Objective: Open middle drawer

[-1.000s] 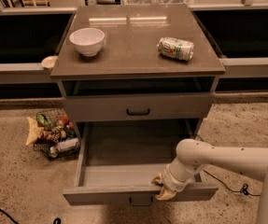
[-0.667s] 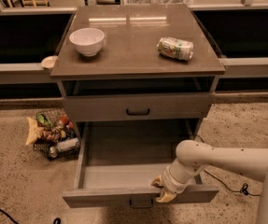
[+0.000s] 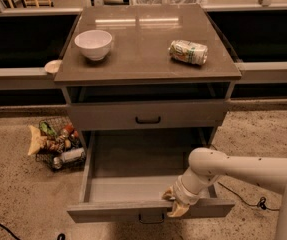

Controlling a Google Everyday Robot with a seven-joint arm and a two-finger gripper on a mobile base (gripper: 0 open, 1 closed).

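The middle drawer (image 3: 133, 191) is pulled far out of the grey-brown cabinet. It is a shallow grey box, empty inside, and its front panel (image 3: 108, 212) faces the camera with a small black handle (image 3: 150, 218) at its lower edge. My gripper (image 3: 174, 204), at the end of the white arm coming in from the right, sits on the top rim of that front panel, right of centre. Its tan fingers (image 3: 179, 211) straddle the rim.
The drawer above (image 3: 148, 116) is closed. On the cabinet top (image 3: 143, 54) stand a white bowl (image 3: 93, 44) and a can lying on its side (image 3: 188, 52). A wire basket of snacks (image 3: 55, 144) sits on the floor to the left. A cable (image 3: 243, 196) lies on the right.
The drawer has slid slightly farther out towards the camera, with the gripper staying on its front rim.
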